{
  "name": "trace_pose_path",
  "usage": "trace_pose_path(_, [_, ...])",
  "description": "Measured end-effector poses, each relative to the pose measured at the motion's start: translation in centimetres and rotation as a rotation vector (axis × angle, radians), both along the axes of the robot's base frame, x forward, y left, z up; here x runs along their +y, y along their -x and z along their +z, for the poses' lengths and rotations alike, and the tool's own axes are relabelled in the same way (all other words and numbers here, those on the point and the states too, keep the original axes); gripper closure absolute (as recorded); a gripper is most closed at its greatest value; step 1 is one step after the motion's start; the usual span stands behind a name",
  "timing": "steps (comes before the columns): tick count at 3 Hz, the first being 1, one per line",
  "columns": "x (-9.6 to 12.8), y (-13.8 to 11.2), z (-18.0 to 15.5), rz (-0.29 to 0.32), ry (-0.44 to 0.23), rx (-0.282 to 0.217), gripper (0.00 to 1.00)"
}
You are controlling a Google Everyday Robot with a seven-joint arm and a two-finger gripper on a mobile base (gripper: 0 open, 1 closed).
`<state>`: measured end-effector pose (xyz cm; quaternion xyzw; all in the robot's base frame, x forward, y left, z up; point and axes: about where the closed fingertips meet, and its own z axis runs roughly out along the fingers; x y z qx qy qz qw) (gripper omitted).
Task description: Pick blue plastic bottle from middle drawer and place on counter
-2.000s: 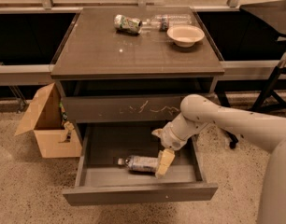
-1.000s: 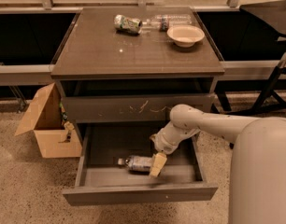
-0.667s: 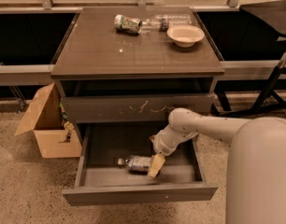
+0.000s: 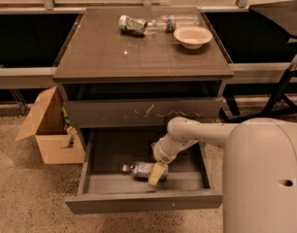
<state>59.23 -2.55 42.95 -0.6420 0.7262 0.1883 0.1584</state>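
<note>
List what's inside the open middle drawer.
The blue plastic bottle lies on its side in the middle drawer, the gripper covering its base end. The arm hides some drawer floor.

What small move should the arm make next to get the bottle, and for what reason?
Probably lower the gripper slightly and centre it over the blue plastic bottle for a grasp. The bottle lies on its side on the floor of the open middle drawer, not yet lifted, and the gripper is over its body but nearer the base end. The counter comes afterwards.
</note>
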Motion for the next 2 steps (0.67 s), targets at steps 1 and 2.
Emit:
trace_pose_path(1, [0.7,-0.4,-1.3,0.009,0.008,0.013,0.0])
trace_pose_path(2, [1.3,-0.6,-2.7,0.014,0.012,0.034,0.0])
